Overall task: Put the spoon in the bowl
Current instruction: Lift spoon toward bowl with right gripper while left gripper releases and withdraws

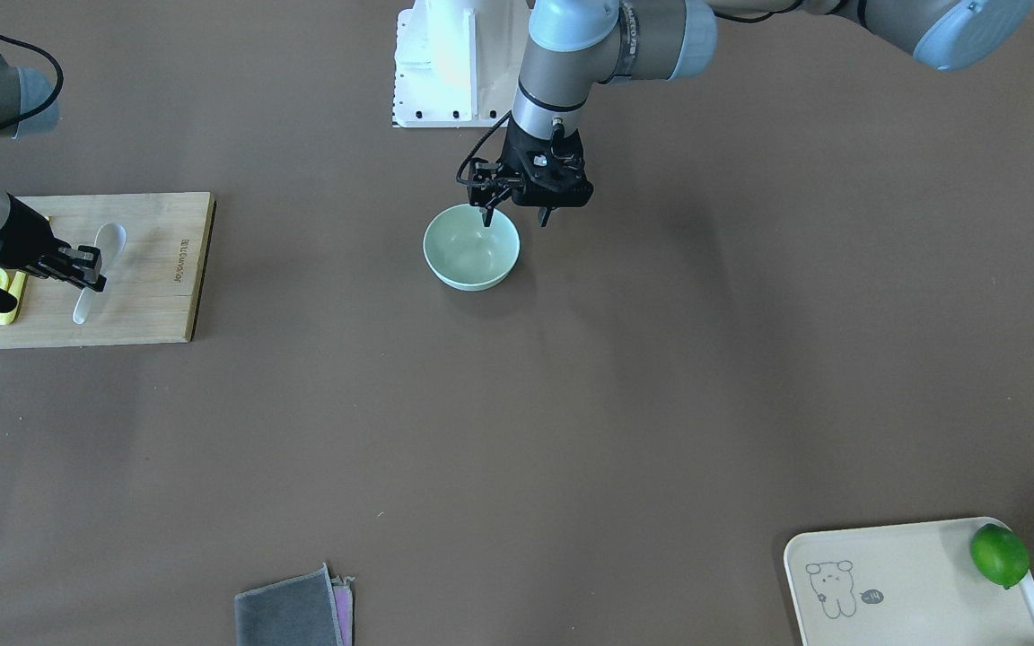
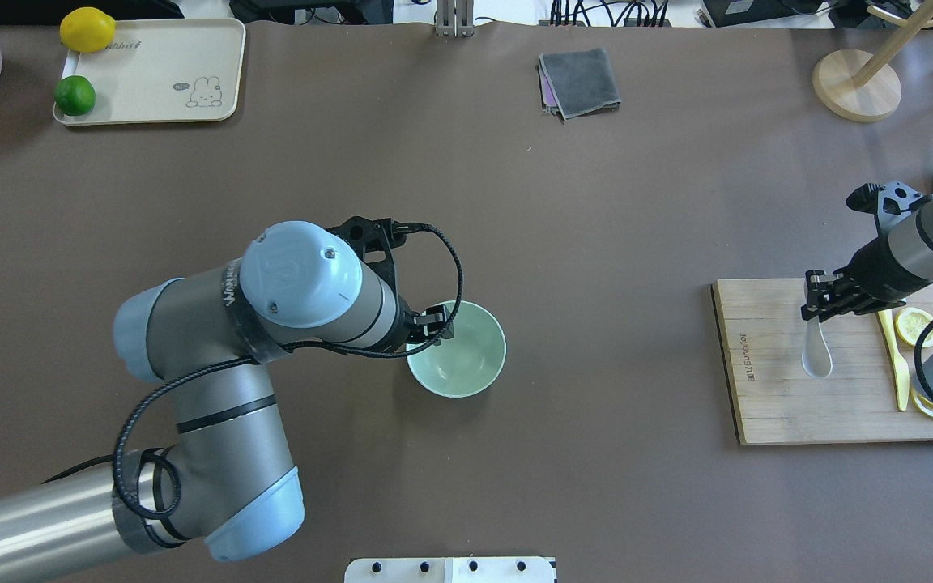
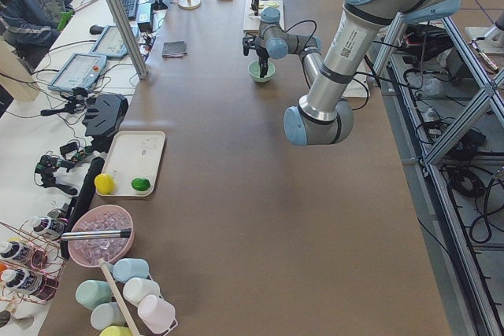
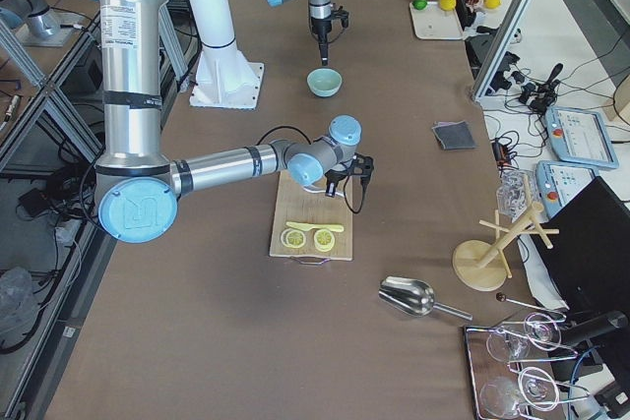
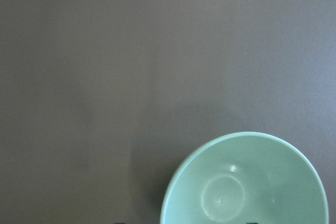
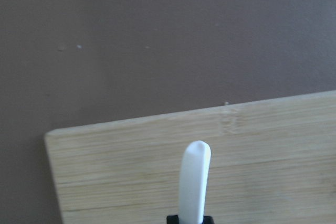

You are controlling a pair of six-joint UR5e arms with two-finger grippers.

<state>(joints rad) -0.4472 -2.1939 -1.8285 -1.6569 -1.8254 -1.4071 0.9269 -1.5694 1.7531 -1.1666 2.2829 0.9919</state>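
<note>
The white spoon [image 1: 109, 240] is held just above a wooden cutting board [image 1: 158, 269] at my right end of the table, scoop toward me. My right gripper [image 1: 86, 269] is low over it, its fingers closed on the spoon's neck. The right wrist view shows the handle [image 6: 194, 179] running out from between the fingertips. The spoon also shows in the overhead view [image 2: 816, 356], under the right gripper [image 2: 819, 312]. The mint-green bowl [image 1: 472, 249] stands empty mid-table. My left gripper [image 1: 515, 217] hangs open over its left rim. The bowl [image 5: 244, 182] fills the lower right of the left wrist view.
A yellow knife [image 2: 896, 364] and lemon slices [image 2: 913, 325] lie on the board. A cream tray [image 2: 151, 65] with a lime and a lemon sits far left. A grey cloth [image 2: 578, 81] lies at the far edge. A wooden stand [image 2: 855, 85] is far right.
</note>
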